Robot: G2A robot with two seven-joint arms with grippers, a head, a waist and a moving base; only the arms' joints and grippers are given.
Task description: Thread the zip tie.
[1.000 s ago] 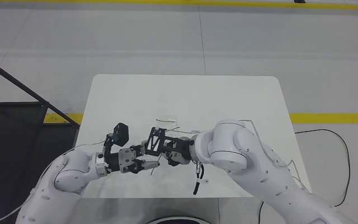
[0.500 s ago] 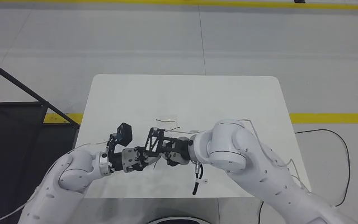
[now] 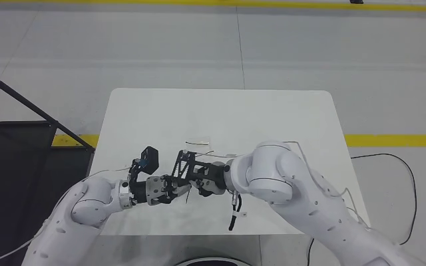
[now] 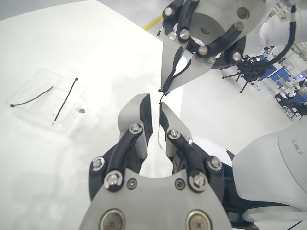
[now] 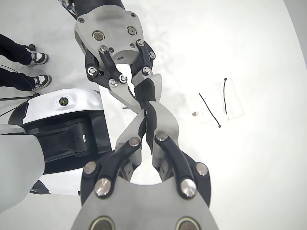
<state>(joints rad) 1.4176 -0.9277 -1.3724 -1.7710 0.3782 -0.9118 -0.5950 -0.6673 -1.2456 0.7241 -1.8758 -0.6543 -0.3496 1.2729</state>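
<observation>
Thin black plastic zip tie (image 4: 159, 125) is pinched at one end by the tightly closed right hand (image 4: 166, 90), over the white worktop (image 4: 72, 37), near left. The left hand (image 4: 154, 107) is spread apart around the strap. If it's closed off-centre, the floppy strap could be knocked aside or yanked loose.

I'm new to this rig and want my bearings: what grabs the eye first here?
The two hands meet tip to tip over the white table: the right hand pinches a thin black zip tie at one end, and its strap runs between the left hand's parted fingers. Beyond them, two spare ties lie on a clear tray.
</observation>
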